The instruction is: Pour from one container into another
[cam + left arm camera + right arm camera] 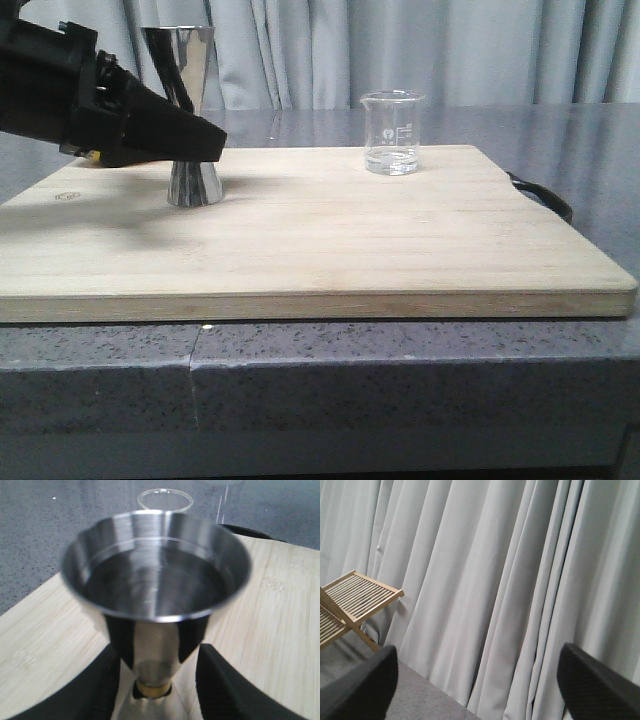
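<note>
The steel jigger (192, 115) stands at the frame's left, the left claw (155, 672) straddling its gold-banded waist; contact unclear. Polished steel: rigid, slippery, likely top-heavy. The glass beaker (391, 132) (fragile, holding some clear liquid) sits right of centre. The right claw (477, 680) gapes empty.

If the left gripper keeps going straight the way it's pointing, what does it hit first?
The steel jigger: its gold-banded waist already sits between the left gripper's open fingers. The glass beaker lies farther along, roughly in line, though depth is uncertain.
</note>
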